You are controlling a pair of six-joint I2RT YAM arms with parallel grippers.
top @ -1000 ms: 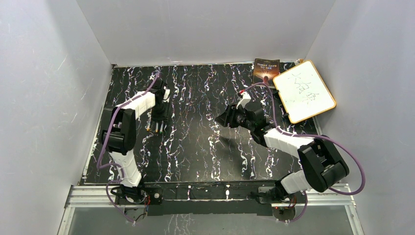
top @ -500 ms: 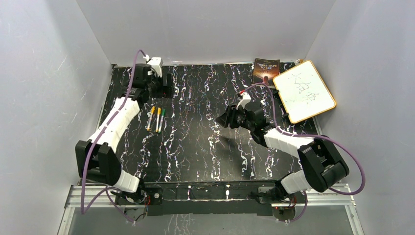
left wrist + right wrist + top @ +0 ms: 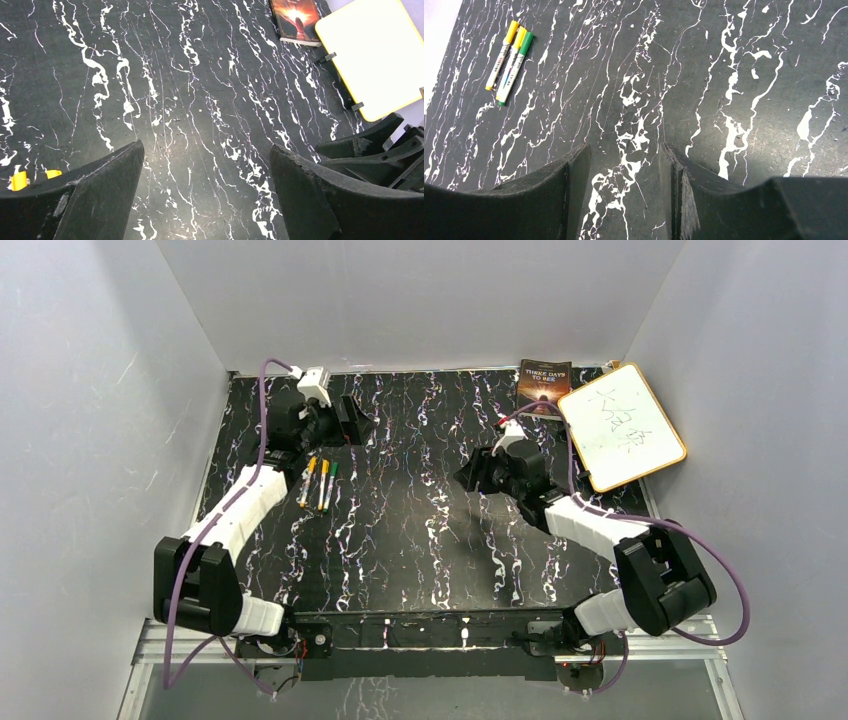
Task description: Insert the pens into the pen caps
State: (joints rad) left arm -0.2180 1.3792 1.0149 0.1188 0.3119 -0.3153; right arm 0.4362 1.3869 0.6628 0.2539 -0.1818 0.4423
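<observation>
— What's on your screens, starting from your end?

— Closest to me is the table [image 3: 420,560], black with white veining. Over its middle, a little right of centre, my right gripper [image 3: 625,147] hangs pointing left. Its jaws stand partway apart and I see only tabletop between them, so it has hold of nothing.

— And the pens?

— The three pens [image 3: 320,483] lie flat on the left half of the table, side by side, running near to far. Each has one of the caps [image 3: 520,34] on its far end: two yellow, and one green on the right-hand pen. Neither gripper touches them.

— Where's your left side?

— My left gripper [image 3: 348,422] sits just beyond the capped ends, towards the far-left corner. Its jaws are spread wide and it grips nothing. From that wrist I see only tabletop between the fingers [image 3: 90,200], with two yellow cap tips peeking past the left one.

— Anything further back?

— At the far right a book [image 3: 543,385] lies against the back wall. Just beside it is a yellow-framed whiteboard [image 3: 622,425] with scribbles on it, lying at a slant.
</observation>
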